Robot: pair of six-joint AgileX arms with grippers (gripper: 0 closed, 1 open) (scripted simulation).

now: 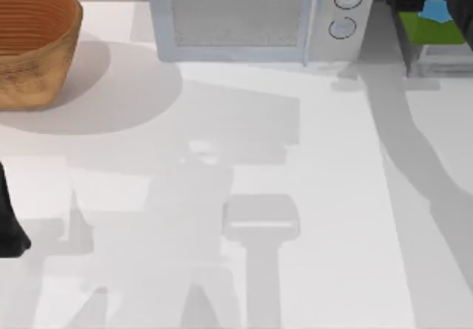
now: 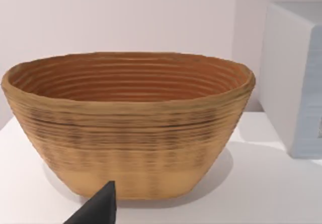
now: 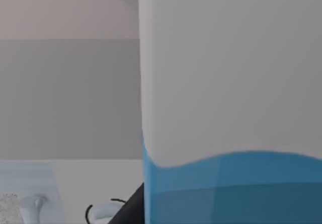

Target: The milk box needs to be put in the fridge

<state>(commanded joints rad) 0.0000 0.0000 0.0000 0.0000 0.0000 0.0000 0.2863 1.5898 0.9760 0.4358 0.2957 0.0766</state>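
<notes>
The milk box sat at the upper right of the top view, outside the fridge, with a patch of light blue above a green band against the dark fingers of the right tool. In the right wrist view the milk box stood very close to the camera, its white upper part taking most of the frame and a blue band running across below it. A dark sliver, probably one finger of the right tool, showed against the carton's lower edge; whether that tool was gripping the carton or had let go could not be told from this.

The fridge's pale frame lay at the top right corner of the table, just right of the microwave, whose two round knobs faced the camera near its right edge. A long shadow ran from the fridge down the right side of the table.

At the upper left of the top view stood a woven basket, well apart from the fridge. The left arm rested at the left edge of the frame. In the left wrist view the basket stood upright on the table beside the microwave's side wall, and a dark fingertip of the left tool showed at the lower edge; its state could not be told.
</notes>
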